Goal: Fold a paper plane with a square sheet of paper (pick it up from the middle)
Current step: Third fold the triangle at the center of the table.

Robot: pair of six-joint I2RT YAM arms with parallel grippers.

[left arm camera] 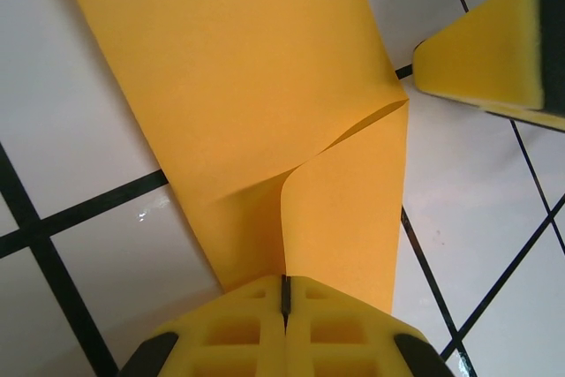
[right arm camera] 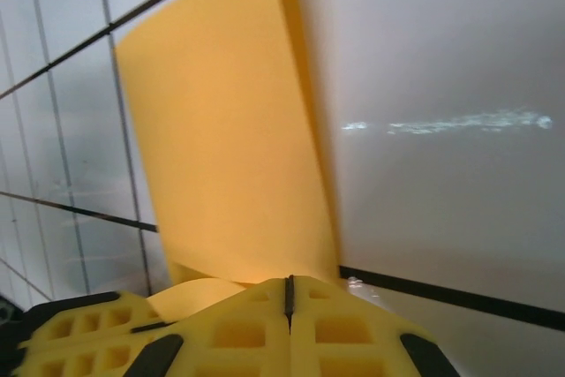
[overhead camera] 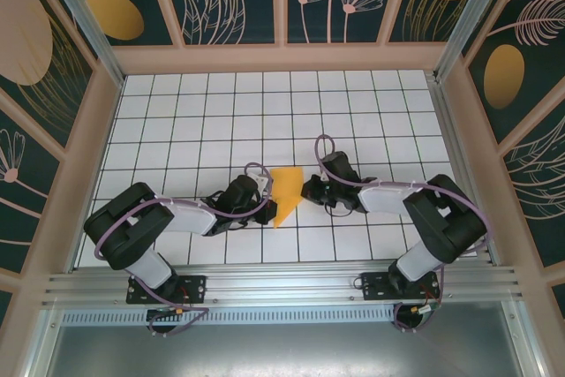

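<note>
The thin orange-yellow square sheet of paper (overhead camera: 287, 193), bent over on itself, is held at the middle of the white gridded table (overhead camera: 221, 112). It is pinched from opposite sides by the left gripper (left arm camera: 285, 293) and the right gripper (right arm camera: 289, 293), both pressed together on it. An early fold is judged to be in hand. Next the edges are to be aligned and creased flat. How many layers are clamped cannot be made out, and some of the sheet's corners are cut off in the wrist views.

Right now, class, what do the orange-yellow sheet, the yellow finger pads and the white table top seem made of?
The sheet looks like thin matt paper: it curls softly and shows a fold. The finger pads are probably moulded rubber or plastic, matt, with recessed grid pockets. The table top is likely a hard glossy laminate: glare streaks show on it.
</note>
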